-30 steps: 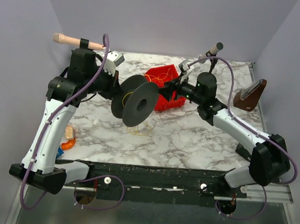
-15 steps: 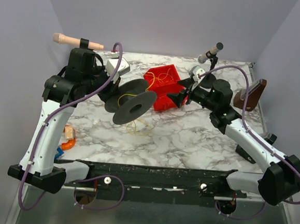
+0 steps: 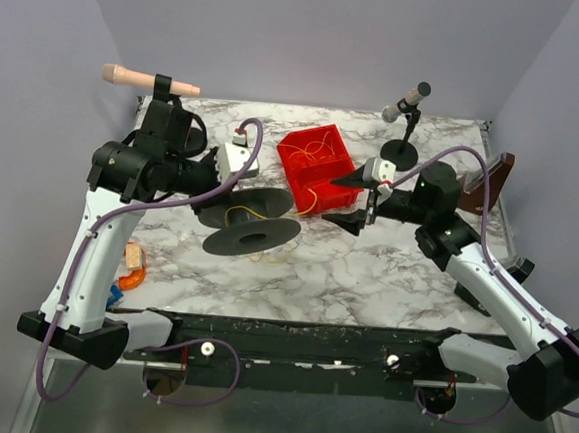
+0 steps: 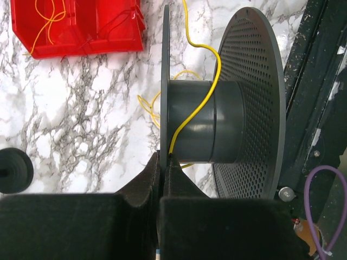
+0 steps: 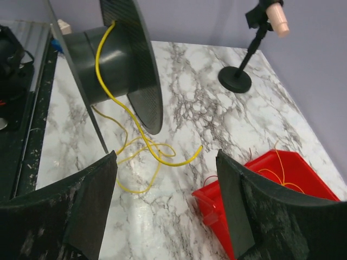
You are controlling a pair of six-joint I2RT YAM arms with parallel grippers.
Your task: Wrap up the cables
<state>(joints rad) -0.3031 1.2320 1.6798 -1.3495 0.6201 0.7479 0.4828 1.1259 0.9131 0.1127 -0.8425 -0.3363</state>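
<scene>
While our left claw (image 4: 164,162) pinches the spool (image 4: 238,124) by its flange, yellow cable (image 4: 218,67) crossing the hub at its tips, our right claw (image 3: 356,204) gaping, empty, loose loops ahead of it.

One spool (image 3: 253,237), one red bin (image 3: 316,201), two microphones (image 3: 140,78) (one grey (image 3: 407,98)).

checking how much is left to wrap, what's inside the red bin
Loose loops of thin yellow cable lie in the red bin; nothing else shows. The strip of floor behind its near wall is hidden.
</scene>
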